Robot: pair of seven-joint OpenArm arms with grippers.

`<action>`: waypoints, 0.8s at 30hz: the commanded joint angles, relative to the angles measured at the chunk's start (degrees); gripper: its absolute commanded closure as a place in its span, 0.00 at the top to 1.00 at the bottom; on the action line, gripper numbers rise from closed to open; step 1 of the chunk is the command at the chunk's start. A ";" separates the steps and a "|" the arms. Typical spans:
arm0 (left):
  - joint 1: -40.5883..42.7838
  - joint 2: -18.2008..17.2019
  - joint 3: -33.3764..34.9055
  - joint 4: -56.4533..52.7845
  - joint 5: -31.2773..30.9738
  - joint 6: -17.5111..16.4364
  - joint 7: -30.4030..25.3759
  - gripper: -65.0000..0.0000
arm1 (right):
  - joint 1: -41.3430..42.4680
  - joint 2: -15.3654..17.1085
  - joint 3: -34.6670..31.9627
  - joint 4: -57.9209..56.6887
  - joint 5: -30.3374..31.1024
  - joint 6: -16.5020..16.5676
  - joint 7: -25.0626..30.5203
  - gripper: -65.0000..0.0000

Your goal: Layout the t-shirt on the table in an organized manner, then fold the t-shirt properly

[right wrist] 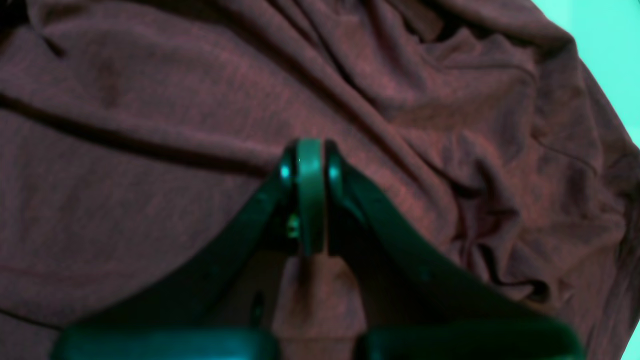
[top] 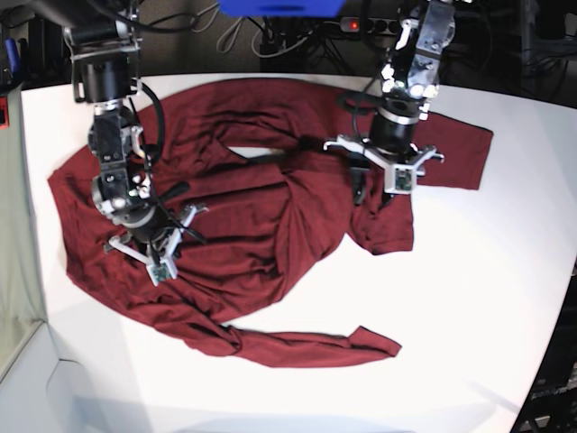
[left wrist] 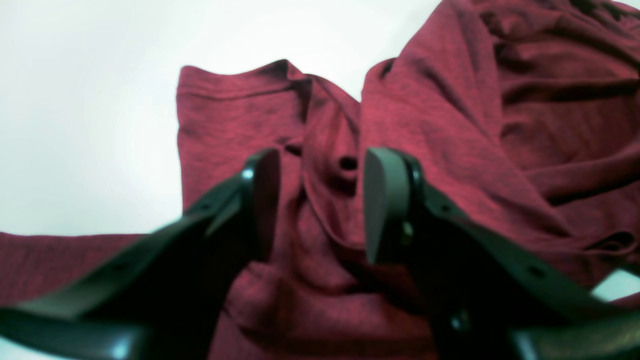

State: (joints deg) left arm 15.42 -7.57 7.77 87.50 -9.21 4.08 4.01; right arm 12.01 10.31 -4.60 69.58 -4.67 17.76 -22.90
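T-shirt (top: 270, 216) lies crumpled across the middle of the white desk (top: 487, 298), not yet spread flat. Its bulk runs roughly from the base view's left edge toward the upper right; one long strip of cloth trails along the near side, another flap reaches out at upper right.

Left gripper (left wrist: 320, 205) hangs over the upper-right part of the heap, jaws parted, a ridge of fabric rising between them. Whether the pads touch that ridge I cannot tell; nothing looks pinched.

Right gripper (right wrist: 310, 195) sits over the left half of the garment, jaws pressed together. A tongue of cloth shows behind the fingertips in its wrist view, but it appears closed on nothing, above the t-shirt.

Key relation: the cloth lies directly beneath both grippers, and the bunched centre lies between them. Judgement: a spreading move would need the two arms to draw apart along that left-to-upper-right line. The left gripper is nearer the upper-right flap, the right one nearer the left hem.
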 commanded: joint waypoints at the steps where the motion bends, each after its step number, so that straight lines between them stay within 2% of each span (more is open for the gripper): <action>1: -0.26 0.06 0.10 0.45 0.20 -0.34 -1.59 0.42 | 1.22 0.29 0.25 0.88 0.23 -0.31 1.31 0.00; 8: -1.75 -0.56 4.14 -0.43 0.29 -0.34 -1.51 0.42 | 1.22 0.29 0.25 0.88 0.14 -0.31 1.31 0.00; 18: -1.75 -0.47 4.14 -0.52 0.55 -0.34 -1.51 0.41 | 1.22 0.29 0.25 0.88 0.05 -0.31 1.22 0.00; 24: -1.66 -0.47 4.14 -1.75 0.47 -0.34 -1.51 0.26 | 1.22 0.29 0.25 0.88 0.23 -0.31 1.31 0.00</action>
State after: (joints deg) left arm 14.06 -7.92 12.01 85.06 -8.99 4.08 3.99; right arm 12.01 10.28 -4.60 69.58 -4.67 17.76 -22.90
